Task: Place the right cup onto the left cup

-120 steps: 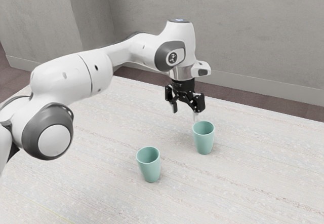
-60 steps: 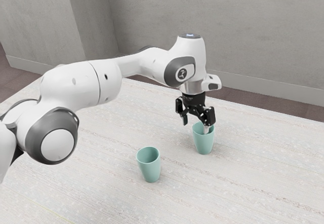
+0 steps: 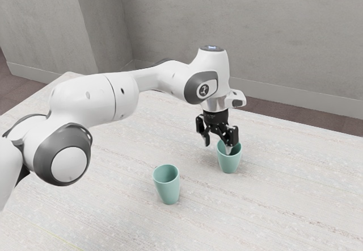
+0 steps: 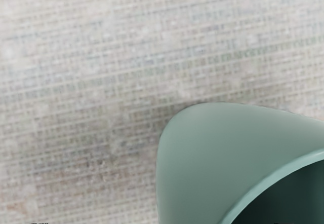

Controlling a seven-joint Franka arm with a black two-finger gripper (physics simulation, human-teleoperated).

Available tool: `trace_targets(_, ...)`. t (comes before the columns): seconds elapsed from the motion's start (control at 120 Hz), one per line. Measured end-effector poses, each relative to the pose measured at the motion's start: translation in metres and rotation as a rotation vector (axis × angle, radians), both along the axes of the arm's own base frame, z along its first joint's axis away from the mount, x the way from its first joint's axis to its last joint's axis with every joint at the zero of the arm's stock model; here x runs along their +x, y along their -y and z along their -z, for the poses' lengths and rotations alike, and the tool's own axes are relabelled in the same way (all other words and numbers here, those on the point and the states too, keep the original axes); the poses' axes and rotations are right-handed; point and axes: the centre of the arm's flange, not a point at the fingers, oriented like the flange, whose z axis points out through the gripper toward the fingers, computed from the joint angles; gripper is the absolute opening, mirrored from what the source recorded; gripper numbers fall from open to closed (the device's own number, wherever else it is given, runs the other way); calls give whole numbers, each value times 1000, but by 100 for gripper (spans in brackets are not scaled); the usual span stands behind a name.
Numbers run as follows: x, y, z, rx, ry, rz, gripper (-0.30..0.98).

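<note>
Plainly, the unclenched hand (image 3: 218, 147) straddles the farther cup (image 3: 229, 163) at its rim, the nearer cup (image 3: 168, 191) well apart.

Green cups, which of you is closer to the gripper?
The cup on the exterior view's right: one finger is at its mouth. The other cup is farther.

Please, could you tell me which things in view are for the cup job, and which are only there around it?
For the job:
- pincer, open
- cup by the pincer
- other cup, standing apart

Only around it:
- table, holding up both cups
- wall
- floor
</note>
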Motion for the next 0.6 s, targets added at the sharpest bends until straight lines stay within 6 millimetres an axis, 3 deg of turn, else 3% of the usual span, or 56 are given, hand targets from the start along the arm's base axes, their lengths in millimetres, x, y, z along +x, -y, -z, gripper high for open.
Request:
trace_targets(0.092, 1, -1, 0, 1, 3, -2, 25)
trace_targets(0.183, 0, 1, 0, 1, 4, -3, 10)
trace_targets(0.458, -1, 5, -4, 2, 11, -8, -6)
trace_targets(0.5, -1, 5, -13, 2, 21, -8, -7)
trace_targets(0.6, -5, 1, -65, 14, 78, -4, -8)
